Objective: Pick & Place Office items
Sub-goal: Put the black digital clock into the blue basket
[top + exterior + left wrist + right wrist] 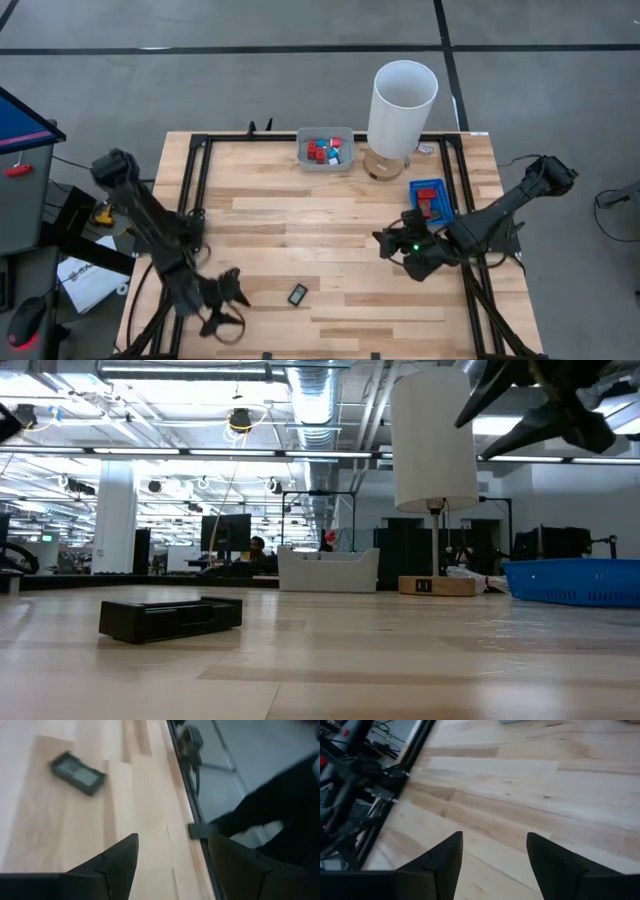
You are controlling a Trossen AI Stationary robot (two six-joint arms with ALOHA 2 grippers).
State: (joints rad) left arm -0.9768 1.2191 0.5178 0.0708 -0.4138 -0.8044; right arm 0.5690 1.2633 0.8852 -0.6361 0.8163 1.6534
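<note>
Over on the left, the left gripper (pixel 228 305) hangs near the table's front edge with its fingers apart on nothing, and just beside it a flat black framed rectangle (pixel 297 294) lies alone on the wood. Farther along, the grey tray (pixel 325 162) at the back holds red and blue pieces (pixel 322 151) too small to sort out, next to the tall white lamp (pixel 402 108). On the right, the right gripper (pixel 392 246) hovers spread and empty beside the blue tray (pixel 420 187), whose red blocks (pixel 431 200) the arm partly hides.
</note>
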